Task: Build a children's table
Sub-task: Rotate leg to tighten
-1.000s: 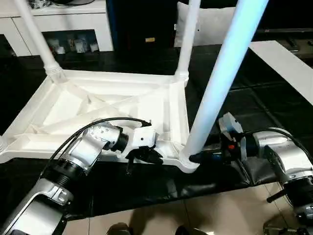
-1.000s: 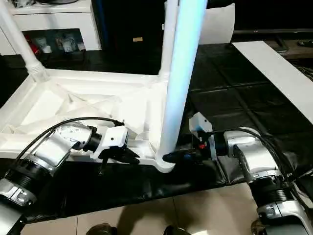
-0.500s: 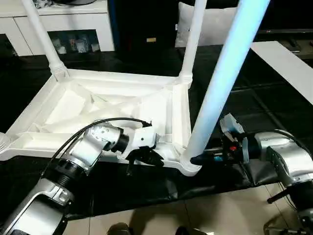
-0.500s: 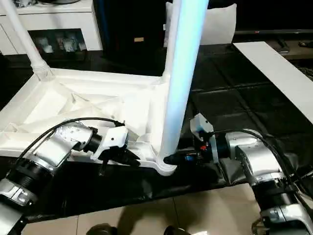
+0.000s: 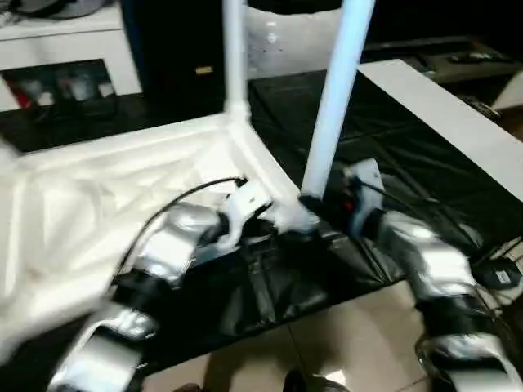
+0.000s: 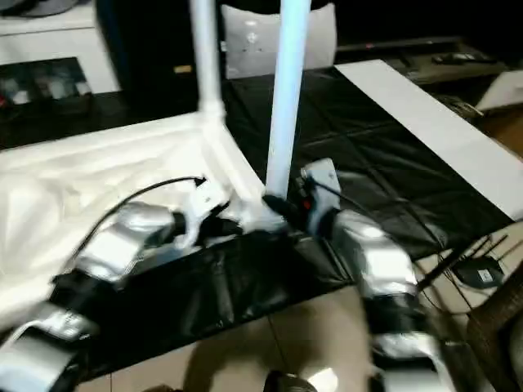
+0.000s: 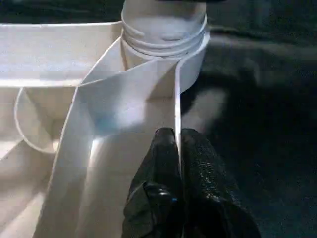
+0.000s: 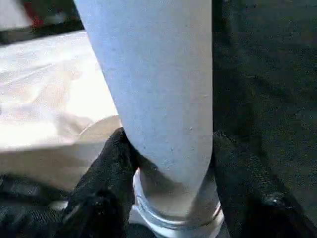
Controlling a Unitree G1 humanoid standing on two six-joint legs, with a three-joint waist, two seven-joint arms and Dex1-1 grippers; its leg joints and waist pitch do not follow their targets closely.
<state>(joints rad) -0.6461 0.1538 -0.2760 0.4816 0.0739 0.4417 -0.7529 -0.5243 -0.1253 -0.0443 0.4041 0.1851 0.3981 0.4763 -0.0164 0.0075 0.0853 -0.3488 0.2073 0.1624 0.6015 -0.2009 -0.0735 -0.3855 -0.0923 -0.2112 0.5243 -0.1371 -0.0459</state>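
Observation:
The children's table lies upside down, its white ribbed top [image 5: 98, 188] on the black-covered work table. Two legs show upright: a far one [image 5: 234, 57] and a near one [image 5: 335, 106] in the corner socket [image 7: 166, 34] closest to me. My left gripper [image 7: 177, 148] is shut, pinching the thin rim wall [image 7: 177, 94] of the top just short of that socket. At the base of the near leg [image 8: 153, 74], just above its threaded collar [image 8: 178, 218], my right gripper [image 8: 168, 163] grips with one black finger [image 8: 106, 168] on each side.
A long white board [image 5: 441, 106] lies on the black cover at the right. A white cabinet [image 5: 65, 49] stands at the back left and a pale cushion [image 6: 245, 41] behind the legs. Cables [image 5: 498, 273] trail on the tiled floor at right.
The whole picture has swung and blurred, so the camera has moved. The left gripper keeps the same hold on the rim and the right has closed on the near leg.

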